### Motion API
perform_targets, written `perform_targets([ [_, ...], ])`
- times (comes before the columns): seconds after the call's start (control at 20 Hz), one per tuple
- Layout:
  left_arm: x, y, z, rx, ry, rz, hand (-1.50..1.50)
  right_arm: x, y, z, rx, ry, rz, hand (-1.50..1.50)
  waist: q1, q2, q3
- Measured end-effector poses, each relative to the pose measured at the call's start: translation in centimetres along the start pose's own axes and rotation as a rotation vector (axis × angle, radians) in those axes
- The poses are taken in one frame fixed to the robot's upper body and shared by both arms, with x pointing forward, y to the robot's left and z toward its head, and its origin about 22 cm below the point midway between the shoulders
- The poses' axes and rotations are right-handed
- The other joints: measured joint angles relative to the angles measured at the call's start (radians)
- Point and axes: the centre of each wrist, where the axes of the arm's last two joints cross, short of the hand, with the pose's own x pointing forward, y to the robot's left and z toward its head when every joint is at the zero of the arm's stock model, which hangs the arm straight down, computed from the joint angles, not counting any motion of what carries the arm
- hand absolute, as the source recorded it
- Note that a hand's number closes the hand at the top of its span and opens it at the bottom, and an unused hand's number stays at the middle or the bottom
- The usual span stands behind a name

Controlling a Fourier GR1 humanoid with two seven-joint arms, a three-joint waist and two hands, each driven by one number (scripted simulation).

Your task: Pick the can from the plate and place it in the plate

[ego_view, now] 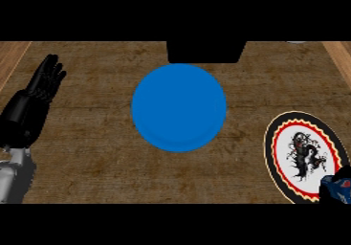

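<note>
A blue can (340, 190) is held in my right hand at the lower right corner, by the near right rim of a patterned plate (290, 143) with a black edge, a red ring and a white middle bearing a dark figure. The view's edge cuts the can off. A plain blue plate (179, 107) lies in the middle of the counter with nothing on it. My left hand (38, 88) rests at the left edge, open with fingers straight and pointing up, far from both plates. Only part of my right hand shows in the view.
A black box-like object (206, 50) sits at the counter's far edge, just behind the blue plate. A small pale thing (296, 42) peeks in at the top right. Lighter wooden strips border the brown counter (86, 158) on both sides.
</note>
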Motion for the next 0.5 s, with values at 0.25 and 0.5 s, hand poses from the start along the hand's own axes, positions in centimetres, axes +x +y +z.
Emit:
perform_targets([
  [0.25, 0.2, -0.7, -0.4, 0.000, 0.000, -0.003, 0.00, 1.4, -2.1, 2.4, -0.072, -0.105, -0.090, 1.50, -0.001, 0.002, 0.004],
  [0.5, 0.4, -0.4, 0.2, -0.010, -0.002, -0.005, 0.00, 4.2, -5.4, 5.0, -0.165, -0.281, -0.239, 1.50, 0.006, 0.001, 0.004],
])
